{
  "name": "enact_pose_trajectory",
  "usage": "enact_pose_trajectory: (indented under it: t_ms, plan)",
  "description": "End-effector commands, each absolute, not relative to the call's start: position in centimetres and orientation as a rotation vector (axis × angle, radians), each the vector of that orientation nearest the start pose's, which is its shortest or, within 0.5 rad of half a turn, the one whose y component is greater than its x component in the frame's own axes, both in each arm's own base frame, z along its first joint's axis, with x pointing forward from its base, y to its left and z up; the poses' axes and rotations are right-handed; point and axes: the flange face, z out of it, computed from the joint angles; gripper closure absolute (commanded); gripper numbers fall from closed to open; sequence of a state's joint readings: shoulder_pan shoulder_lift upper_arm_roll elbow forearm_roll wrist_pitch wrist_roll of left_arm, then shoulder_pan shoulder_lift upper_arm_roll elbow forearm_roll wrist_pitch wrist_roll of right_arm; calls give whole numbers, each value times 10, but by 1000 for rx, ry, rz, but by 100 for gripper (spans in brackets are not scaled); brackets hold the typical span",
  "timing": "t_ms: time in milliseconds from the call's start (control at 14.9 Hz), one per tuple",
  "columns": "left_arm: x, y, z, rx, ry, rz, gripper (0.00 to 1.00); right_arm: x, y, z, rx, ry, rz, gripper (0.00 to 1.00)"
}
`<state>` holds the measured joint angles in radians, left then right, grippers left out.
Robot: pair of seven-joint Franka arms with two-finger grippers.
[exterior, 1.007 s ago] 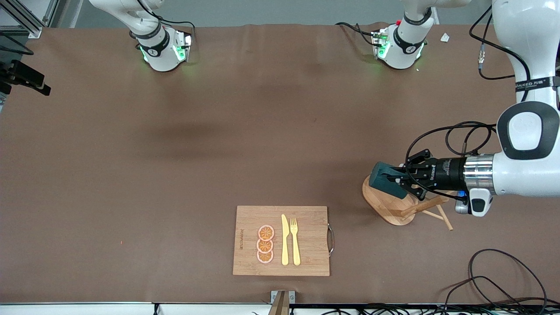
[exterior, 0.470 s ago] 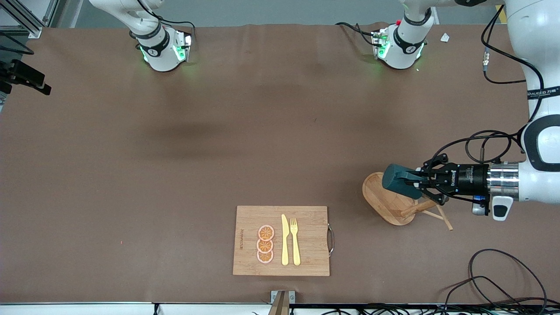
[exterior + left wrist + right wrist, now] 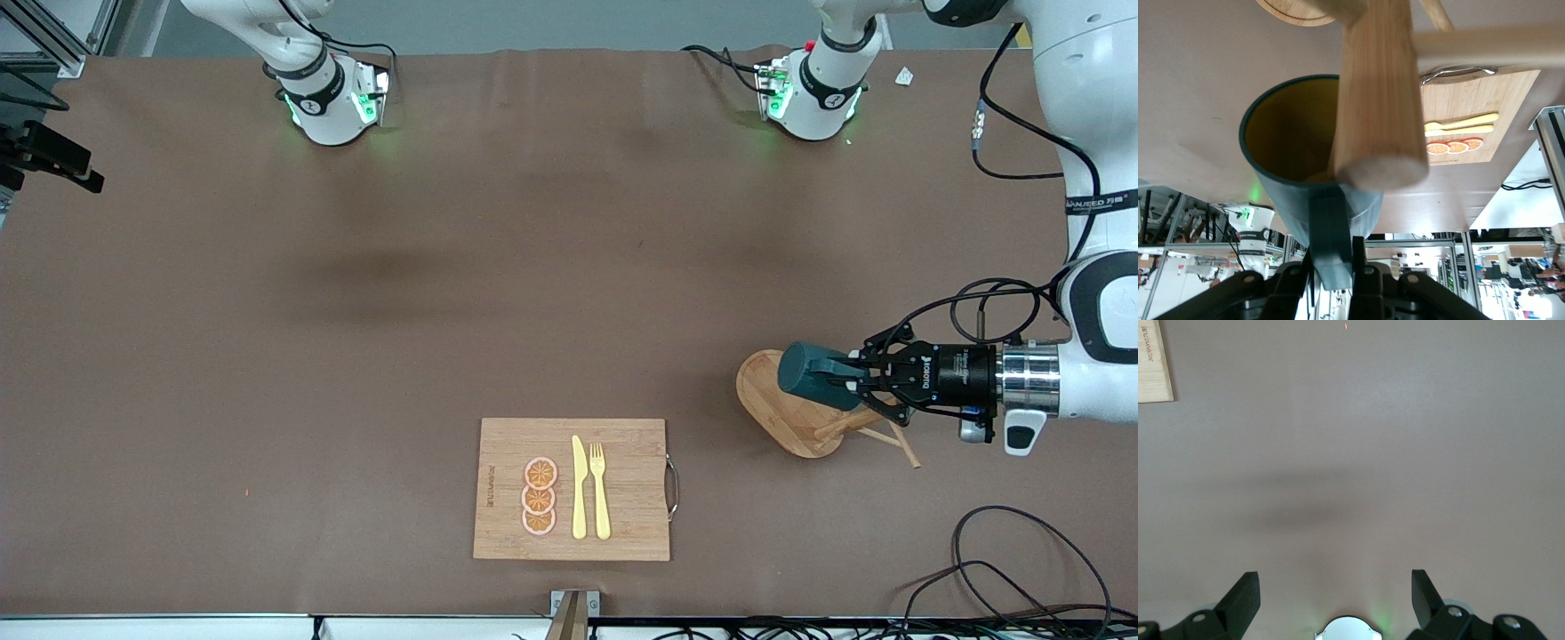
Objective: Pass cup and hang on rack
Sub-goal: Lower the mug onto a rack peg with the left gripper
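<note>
Over the rack [image 3: 787, 411] at the left arm's end of the surface [image 3: 356, 356], the left gripper [image 3: 845, 378] holds the cup [image 3: 809, 373].
Its fingers [image 3: 1361, 270] are clamped on the cup's small handle; the cup lies on its side in the air, its rim beside the rack's post [image 3: 1378, 100]. Up high, the right gripper [image 3: 1335, 593] waits above bare surface, fingers spread wide and holding nothing.

The left claw [image 3: 855, 380], clamped on the cup [image 3: 807, 375], has drawn back toward 3 o'clock over the rack [image 3: 787, 411], carrying the cup from the base's edge toward its post.
</note>
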<state>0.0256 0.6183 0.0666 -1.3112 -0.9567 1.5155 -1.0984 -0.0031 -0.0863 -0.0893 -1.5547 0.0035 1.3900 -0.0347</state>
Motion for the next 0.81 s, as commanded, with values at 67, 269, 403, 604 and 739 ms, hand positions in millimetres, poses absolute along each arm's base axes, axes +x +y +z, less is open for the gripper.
enact_pose_trajectory:
  t_ms: [67,269,403,604,739]
  plan:
    - [701,-26,393,1790,1434,-1001,97,497,-47,668,-3121,65,112,0]
    - [704,-21,390,1728,1425,-1016,97,496,-48,668,-3120,20,111,0]
    - [705,-14,387,1716,1429,-1015,96,497,-48,668,-3120,5,109,0]
    - [705,-10,383,1724,1411,-1006,96,496,-49,668,-3117,9,113,0]
    - [706,-10,379,1724,1409,-1006,96,496,-48,669,-3111,8,107,0]
